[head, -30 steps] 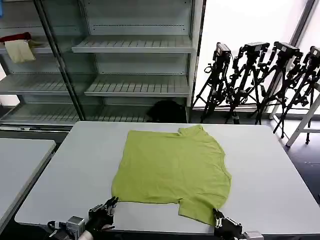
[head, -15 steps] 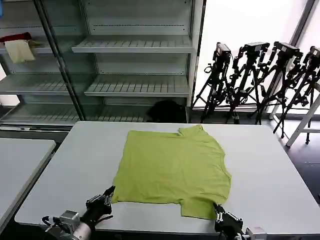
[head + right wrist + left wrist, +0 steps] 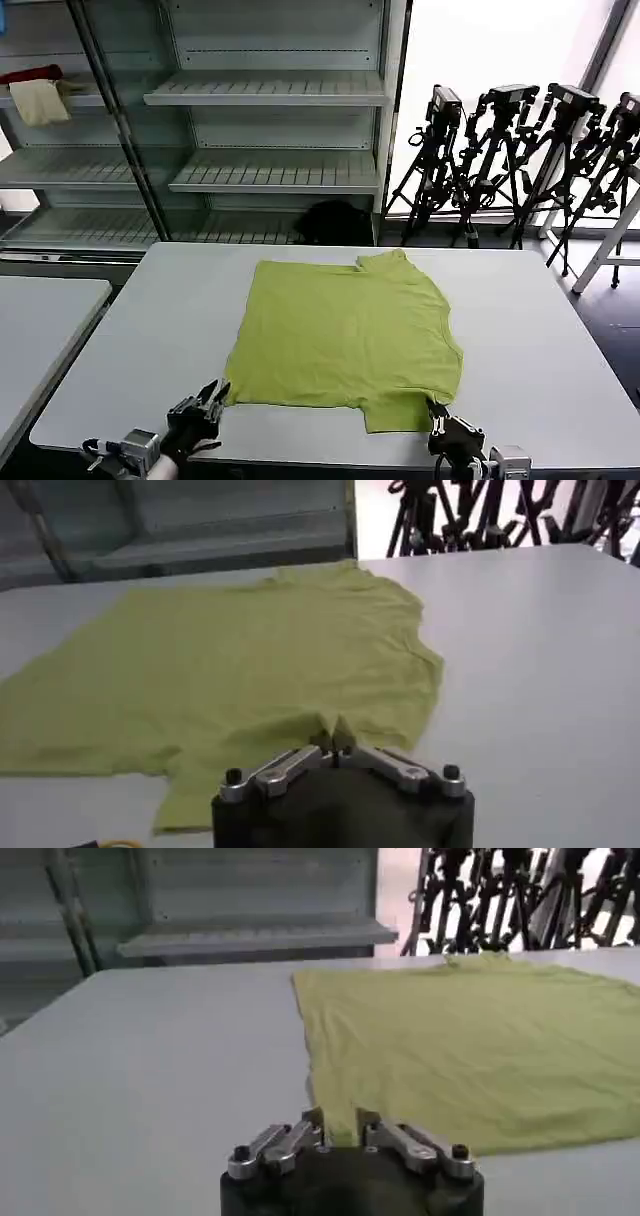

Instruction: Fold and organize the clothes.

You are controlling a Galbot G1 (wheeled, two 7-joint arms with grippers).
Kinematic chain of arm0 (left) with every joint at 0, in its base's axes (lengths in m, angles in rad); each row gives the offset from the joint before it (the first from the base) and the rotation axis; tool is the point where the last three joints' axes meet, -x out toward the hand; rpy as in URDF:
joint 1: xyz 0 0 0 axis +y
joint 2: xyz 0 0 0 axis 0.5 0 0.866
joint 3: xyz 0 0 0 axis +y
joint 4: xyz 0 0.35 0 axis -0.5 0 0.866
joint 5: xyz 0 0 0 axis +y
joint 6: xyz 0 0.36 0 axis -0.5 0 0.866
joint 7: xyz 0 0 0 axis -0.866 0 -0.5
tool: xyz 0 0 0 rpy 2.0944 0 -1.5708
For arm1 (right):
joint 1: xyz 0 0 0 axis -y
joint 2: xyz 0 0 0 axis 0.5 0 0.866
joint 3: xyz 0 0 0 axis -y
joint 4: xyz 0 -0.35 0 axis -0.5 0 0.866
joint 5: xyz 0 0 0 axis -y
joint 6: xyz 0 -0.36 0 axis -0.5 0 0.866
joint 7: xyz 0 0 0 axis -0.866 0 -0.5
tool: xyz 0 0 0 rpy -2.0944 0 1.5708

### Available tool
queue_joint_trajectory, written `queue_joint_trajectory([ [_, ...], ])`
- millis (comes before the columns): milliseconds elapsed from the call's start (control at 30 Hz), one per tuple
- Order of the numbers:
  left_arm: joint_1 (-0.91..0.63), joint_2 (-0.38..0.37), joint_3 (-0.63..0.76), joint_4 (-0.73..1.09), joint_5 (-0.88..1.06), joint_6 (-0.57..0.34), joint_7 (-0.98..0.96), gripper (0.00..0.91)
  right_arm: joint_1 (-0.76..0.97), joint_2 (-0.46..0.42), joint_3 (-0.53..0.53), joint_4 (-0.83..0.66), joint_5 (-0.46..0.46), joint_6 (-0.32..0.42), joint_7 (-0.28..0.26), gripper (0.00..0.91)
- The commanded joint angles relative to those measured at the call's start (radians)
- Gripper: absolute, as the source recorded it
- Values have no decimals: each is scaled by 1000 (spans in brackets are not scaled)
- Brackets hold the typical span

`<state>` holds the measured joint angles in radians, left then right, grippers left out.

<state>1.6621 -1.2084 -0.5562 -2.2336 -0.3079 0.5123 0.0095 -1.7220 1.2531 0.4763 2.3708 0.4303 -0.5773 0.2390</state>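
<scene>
Head view: my left hand (image 3: 200, 415), fingers slightly apart, sits just off the T-shirt (image 3: 345, 335) corner; my right hand (image 3: 447, 437), fingers together, pinches the near sleeve.

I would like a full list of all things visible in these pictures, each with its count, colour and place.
T-shirt: one, lime green, spread flat on the middle of the table.
Table: one, light grey, in front of the robot.
Second table: one, light grey, to the robot's left.
Shelves: one unit, grey metal, behind the table.
Red cloth: one, on the upper left shelf.
Cream cloth: one, on the same shelf, hanging over its edge.
Tripods: several, black, back right by the window.
Dark thing: one, black, on the floor behind the table.
Left gripper: one, black, open, at the shirt's near left corner.
Right gripper: one, black, shut on the shirt's near right sleeve.
</scene>
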Motion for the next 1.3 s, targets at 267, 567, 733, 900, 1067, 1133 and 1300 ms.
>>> queue_joint_trajectory([
  [267, 35, -4, 38, 13, 37, 2, 24, 0, 11, 3, 7, -11, 1, -1, 2, 0],
  [567, 10, -8, 38, 22, 35, 11, 34, 0, 15, 6, 10, -7, 4, -1, 3, 0],
  [733, -13, -15, 40, 38, 48, -35, 40, 0, 19, 12, 14, -6, 3, 0, 1, 0],
  [900, -35, -15, 34, 35, 56, -54, 59, 0, 39, 26, 10, -9, 0, -1, -2, 0],
  [1067, -89, -35, 13, -1, 33, -24, 55, 0, 109, 61, 20, -15, -68, 0, -16, 0],
  [1133, -112, -39, 3, -26, 9, 10, 57, 0, 145, 83, 19, -23, -95, -1, -23, 0],
  [1300, -186, -32, 9, -13, 21, 65, 64, 0, 265, 125, -2, -81, -154, -1, -51, 0],
])
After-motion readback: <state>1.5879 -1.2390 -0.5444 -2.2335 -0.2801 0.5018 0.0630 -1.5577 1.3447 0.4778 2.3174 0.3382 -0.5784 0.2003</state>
